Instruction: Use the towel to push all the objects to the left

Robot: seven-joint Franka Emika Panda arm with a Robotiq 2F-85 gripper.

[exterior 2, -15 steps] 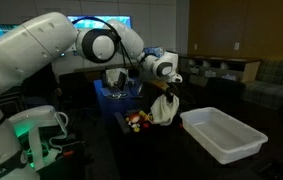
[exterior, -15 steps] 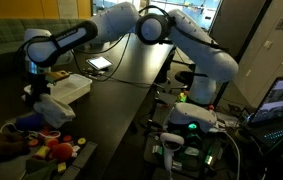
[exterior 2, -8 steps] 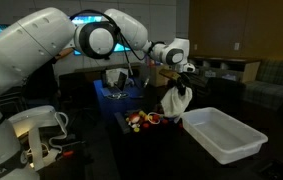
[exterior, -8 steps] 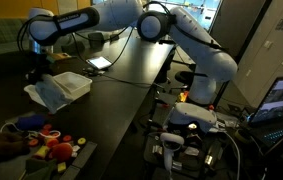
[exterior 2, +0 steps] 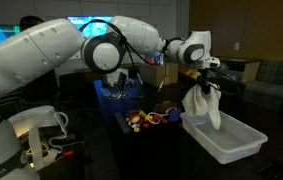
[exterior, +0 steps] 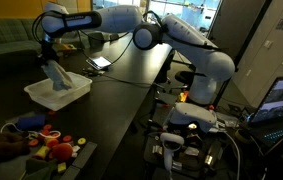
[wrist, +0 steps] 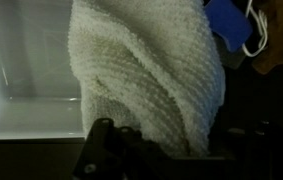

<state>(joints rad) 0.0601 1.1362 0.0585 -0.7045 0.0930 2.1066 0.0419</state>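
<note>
While the claw (exterior 2: 203, 84) is clamped on the top of the towel (exterior 2: 206, 106), the cloth hangs over the white tray (exterior 2: 237, 151); the toys (exterior: 51, 147) lie clustered near a corner of the counter (exterior: 131, 85), apart from it.

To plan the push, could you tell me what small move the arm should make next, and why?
Probably lower the towel into the tray and let it go: the shut gripper holds it dangling over the tray, well apart from the toys.
</note>
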